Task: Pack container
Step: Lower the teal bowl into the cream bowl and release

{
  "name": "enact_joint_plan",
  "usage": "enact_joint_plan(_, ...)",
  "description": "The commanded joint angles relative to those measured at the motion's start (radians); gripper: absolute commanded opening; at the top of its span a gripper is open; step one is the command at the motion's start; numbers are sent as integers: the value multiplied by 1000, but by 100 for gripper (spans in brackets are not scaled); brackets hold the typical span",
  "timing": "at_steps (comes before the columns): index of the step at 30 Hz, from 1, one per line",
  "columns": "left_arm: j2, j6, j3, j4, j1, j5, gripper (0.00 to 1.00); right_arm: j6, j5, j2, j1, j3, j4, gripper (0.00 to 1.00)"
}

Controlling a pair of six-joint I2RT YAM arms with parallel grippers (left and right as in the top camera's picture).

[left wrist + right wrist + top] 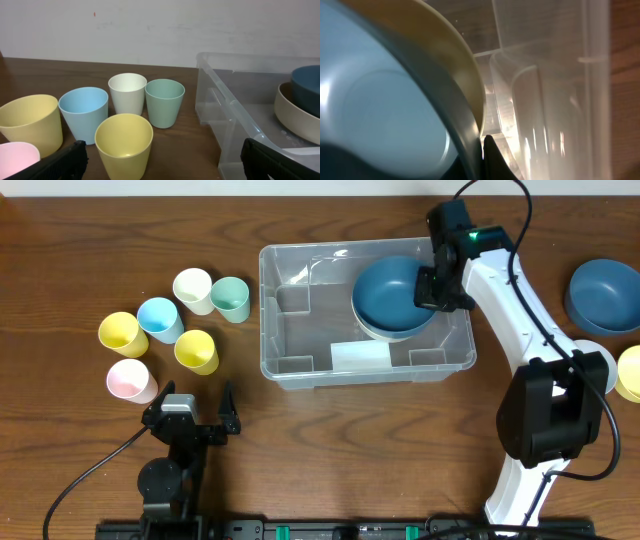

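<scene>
The container (268, 310), a large clear bin, sits mid-table with a white label (360, 357) at its near wall. In its right end a dark blue bowl (393, 292) rests nested in a cream bowl (385, 332). My right gripper (437, 288) reaches over the bin's far right corner, shut on the blue bowl's rim. In the right wrist view the blue bowl (380, 110) fills the left, the cream bowl (455, 60) lies behind it, and one dark finger (492, 160) presses the rim. My left gripper (190, 415) stands open near the front edge, holding nothing.
Several cups stand left of the bin: white (192, 288), green (230, 298), blue (159, 318), two yellow (122, 333) (196, 351), pink (130, 380). The nearer yellow cup (123, 142) sits just ahead of my left gripper (162, 165). Another blue bowl (605, 293) lies far right.
</scene>
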Motion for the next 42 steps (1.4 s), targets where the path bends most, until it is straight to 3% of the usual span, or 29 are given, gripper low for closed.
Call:
enact_joint_plan(1,-6,6,-18,-34,5,14,98,-10,9,-2,10,-10,21,12)
enact_joint_plan(6,-6,6,-18,-34,5,14,98,-45,-2,-2,10,-10,55,30)
enact_joint_plan(13,-6,6,-18,-34,5,14,98,-116,-64,-3,10,42,55,32)
enact_joint_plan(24,-6,6,-18,-34,5,14,98,-121,-47,-19,-3,326,-180,28)
enact_joint_plan(30,-6,6,-18,-34,5,14,98,-107,-14,-41,-129,424,-280,31)
enact_joint_plan(37,-6,6,-18,-34,5,14,98,-163,188,-38,-340,398,-322,35)
enact_joint_plan(42,-6,6,-18,-34,5,14,98,-184,225,-37,-425,384,-308,36)
